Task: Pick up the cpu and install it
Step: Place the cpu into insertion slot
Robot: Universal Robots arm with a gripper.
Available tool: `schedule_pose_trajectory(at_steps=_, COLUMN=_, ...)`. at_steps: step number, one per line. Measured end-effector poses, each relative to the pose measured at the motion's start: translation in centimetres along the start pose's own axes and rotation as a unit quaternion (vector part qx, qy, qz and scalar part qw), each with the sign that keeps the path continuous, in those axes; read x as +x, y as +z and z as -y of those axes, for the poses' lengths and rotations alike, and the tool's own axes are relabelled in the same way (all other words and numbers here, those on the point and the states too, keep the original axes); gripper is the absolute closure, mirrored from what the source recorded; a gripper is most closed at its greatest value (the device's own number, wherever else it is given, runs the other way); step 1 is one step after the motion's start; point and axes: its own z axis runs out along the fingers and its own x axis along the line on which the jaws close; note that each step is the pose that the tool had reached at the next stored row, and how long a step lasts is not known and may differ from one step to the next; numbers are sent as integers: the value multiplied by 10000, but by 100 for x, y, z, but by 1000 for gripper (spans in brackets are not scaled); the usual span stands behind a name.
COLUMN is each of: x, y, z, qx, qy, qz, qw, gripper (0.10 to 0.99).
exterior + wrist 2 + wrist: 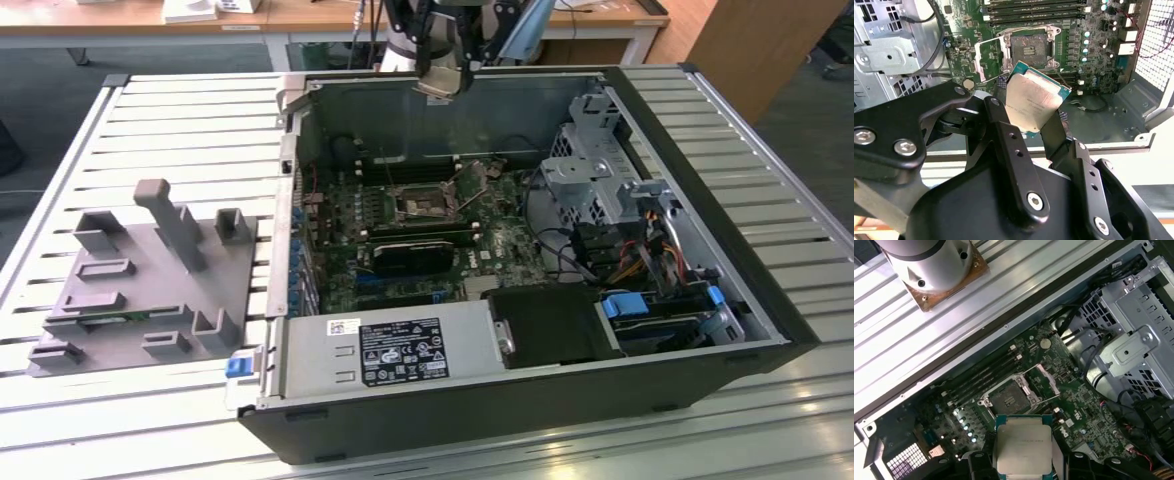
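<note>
surface (174,110): slatted metal, carries the open case (534,420) and a grey holder block (134,290).
case: on its side, panel off, motherboard (507,235) facing up on its floor.
arm (441,30): drops in over the case's far wall in the exterior view, wrist aimed down at the motherboard.
holder block: on the exterior view's left, just beside the case.
claw (1029,117): two black fingers clamped on opposite edges of the cpu (1033,102), hanging in the air above the motherboard.
socket (1006,397): load plate (1046,380) flipped up, contact field exposed, below the claw and apart from it.
cpu (1021,445): gripped in the claw, silver lid towards both wrist views, tilted in the second wrist view, not touching the socket.
</note>
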Motion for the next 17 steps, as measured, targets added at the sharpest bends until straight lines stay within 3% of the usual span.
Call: schedule_pose_trajectory(at_steps=17, x=0, y=2, z=0, qx=-1, qy=542, qz=34, qw=9985, gripper=561)
